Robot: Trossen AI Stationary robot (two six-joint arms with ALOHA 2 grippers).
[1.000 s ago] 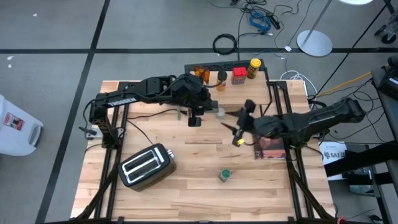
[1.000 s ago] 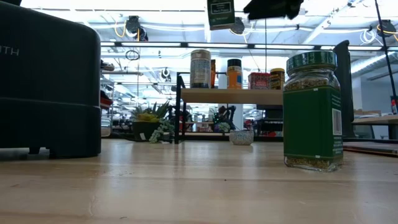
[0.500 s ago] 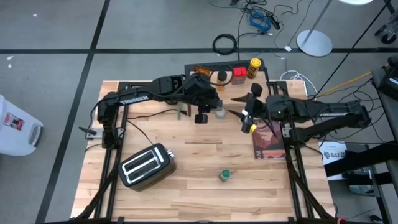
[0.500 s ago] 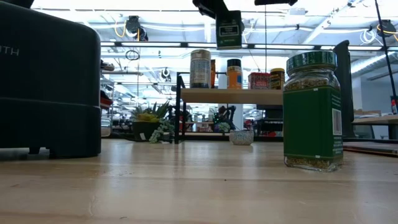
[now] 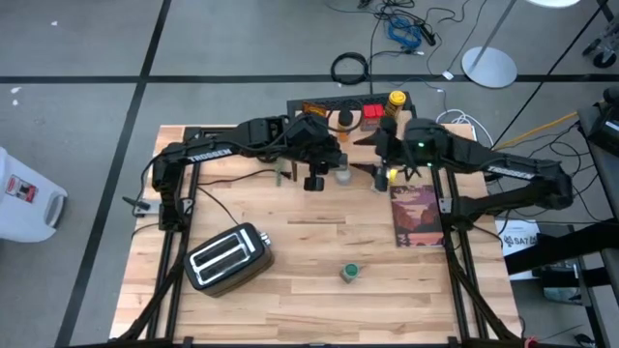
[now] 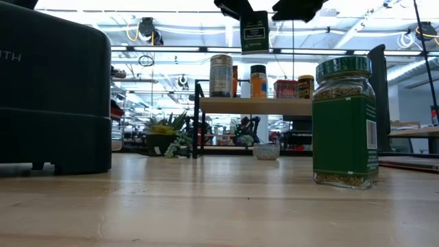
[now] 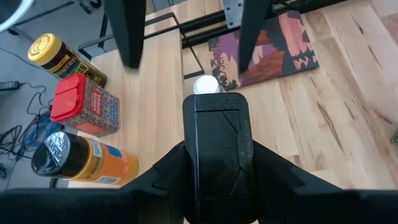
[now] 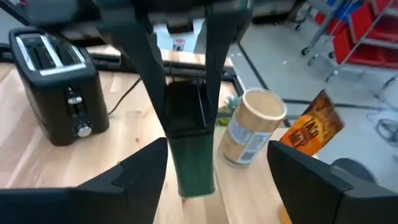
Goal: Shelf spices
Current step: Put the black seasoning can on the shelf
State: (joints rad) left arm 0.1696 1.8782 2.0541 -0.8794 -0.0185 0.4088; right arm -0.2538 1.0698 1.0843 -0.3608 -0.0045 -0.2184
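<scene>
While left gripper (image 5: 311,180) hovers just in front of shelf (image 5: 334,133), its fingers clamp black-capped green tin (image 6: 254,31), held upright above shelf level. Right gripper (image 8: 217,155) near same tin, fingers spread apart, flanking tin without gripping it. On shelf: tan-lidded jar (image 8: 252,127), orange bottle (image 7: 81,158), red-lidded tin (image 7: 84,104), yellow-capped jar (image 7: 57,56), orange packet (image 8: 308,130). Green jar (image 5: 350,274) stands on tabletop, well apart from shelf, beside toaster (image 5: 227,257).
</scene>
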